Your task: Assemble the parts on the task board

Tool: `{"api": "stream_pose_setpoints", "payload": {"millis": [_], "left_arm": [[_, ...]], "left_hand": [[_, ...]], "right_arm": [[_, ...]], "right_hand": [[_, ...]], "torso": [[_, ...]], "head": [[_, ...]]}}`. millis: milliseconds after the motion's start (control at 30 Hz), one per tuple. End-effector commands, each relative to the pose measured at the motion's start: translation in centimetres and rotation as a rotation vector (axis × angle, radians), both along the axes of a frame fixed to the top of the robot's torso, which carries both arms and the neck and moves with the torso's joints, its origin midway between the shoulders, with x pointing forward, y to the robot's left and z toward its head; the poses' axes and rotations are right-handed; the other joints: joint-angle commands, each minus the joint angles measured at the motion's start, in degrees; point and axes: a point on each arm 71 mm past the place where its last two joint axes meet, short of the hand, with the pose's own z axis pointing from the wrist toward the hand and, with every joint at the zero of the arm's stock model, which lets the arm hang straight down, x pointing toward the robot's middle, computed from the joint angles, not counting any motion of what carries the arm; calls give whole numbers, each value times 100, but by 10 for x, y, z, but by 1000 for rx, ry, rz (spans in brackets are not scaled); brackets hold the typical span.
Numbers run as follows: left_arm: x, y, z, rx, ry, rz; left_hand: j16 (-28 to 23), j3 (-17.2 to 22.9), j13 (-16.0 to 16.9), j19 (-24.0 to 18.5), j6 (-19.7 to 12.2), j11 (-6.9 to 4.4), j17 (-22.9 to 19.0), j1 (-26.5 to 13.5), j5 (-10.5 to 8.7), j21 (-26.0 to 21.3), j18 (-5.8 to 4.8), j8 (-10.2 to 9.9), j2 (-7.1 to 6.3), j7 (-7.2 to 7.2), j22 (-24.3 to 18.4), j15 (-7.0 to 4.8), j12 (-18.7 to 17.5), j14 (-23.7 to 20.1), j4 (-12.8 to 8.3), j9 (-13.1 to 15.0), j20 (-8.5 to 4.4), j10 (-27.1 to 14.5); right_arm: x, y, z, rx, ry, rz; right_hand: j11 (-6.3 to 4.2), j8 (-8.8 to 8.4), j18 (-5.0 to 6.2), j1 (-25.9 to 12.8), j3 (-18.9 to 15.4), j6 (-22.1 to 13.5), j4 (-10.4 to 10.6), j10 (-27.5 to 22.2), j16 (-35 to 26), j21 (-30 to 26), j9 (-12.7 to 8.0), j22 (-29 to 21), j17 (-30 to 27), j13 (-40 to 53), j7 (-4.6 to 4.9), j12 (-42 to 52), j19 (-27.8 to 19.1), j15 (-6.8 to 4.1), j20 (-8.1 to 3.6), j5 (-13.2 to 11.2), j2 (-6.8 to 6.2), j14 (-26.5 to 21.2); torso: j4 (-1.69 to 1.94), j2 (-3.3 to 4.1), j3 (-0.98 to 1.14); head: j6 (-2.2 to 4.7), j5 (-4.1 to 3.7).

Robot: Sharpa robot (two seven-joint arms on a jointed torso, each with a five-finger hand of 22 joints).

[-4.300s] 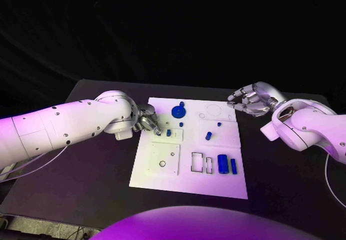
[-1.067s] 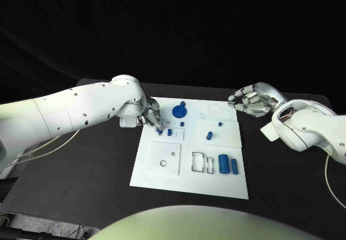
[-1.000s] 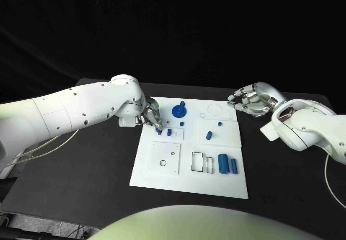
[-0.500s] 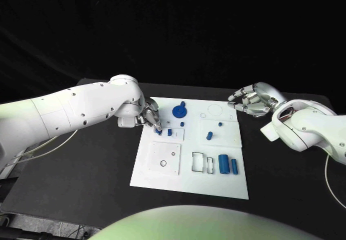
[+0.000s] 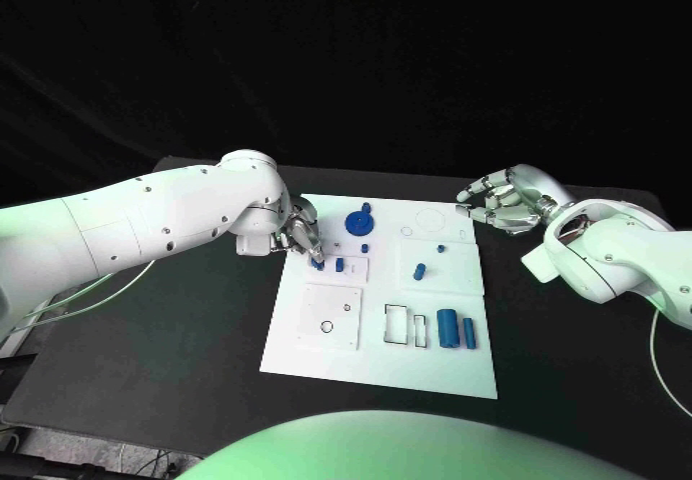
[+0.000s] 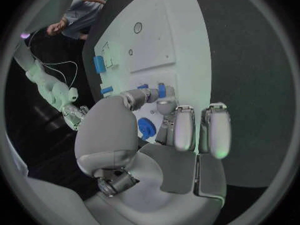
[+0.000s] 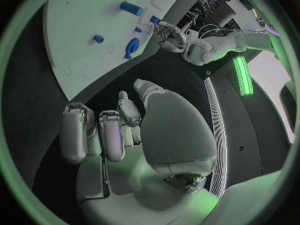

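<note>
Left robot hand pinching (fingertips) blue part

two glossy white arms with dark screw dots and thin cables — left hand and right hand silver.

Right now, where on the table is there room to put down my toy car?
The dark table is bare left of the white board, and in front of it. The board's far end is crowded: the left hand, round blue piece and right hand.

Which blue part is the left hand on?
The small blue peg at the task board's left edge, pinched by the left hand; the other parts lie untouched.
</note>
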Motion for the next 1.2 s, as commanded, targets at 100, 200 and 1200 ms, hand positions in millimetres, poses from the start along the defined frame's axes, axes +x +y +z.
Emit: {"api": "stream_pose_setpoints", "payload": {"millis": [100,200,1200], "left_arm": [[-3,-3,-5,14,17,-15],[-3,-4,-6,14,17,-13],[-7,-9,-12,32,36,-37]], "left_hand": [[-8,581,-7,32,225,-2,4,10,32,21,-91,28,78,-263,490,-40,-33,232,-609,1133,14,47],[-8,581,-7,32,225,-2,4,10,32,21,-91,28,78,-263,490,-40,-33,232,-609,1133,14,47],[-10,506,-58,28,204,-6,1,-40,14,15,-90,31,70,-271,485,-46,-72,232,-577,1235,12,61]], "right_arm": [[-1,2,0,-4,-5,14],[-1,2,0,-4,-5,14],[-1,2,0,-4,-6,15]], "right_hand": [[16,25,63,-52,35,-39,0,-35,-27,-45,8,677,297,-8,-8,-29,-43,-43,11,41,-10,327],[16,25,63,-52,35,-39,0,-35,-27,-45,8,677,297,-8,-8,-29,-43,-43,11,41,-10,327],[16,25,63,-52,35,-39,0,-35,-27,-45,8,677,297,-8,-8,-29,-43,-43,11,41,-10,327]], "torso": [[-3,3,-1],[-4,3,0],[2,0,2]], "head": [[0,2],[0,5],[0,4]]}}
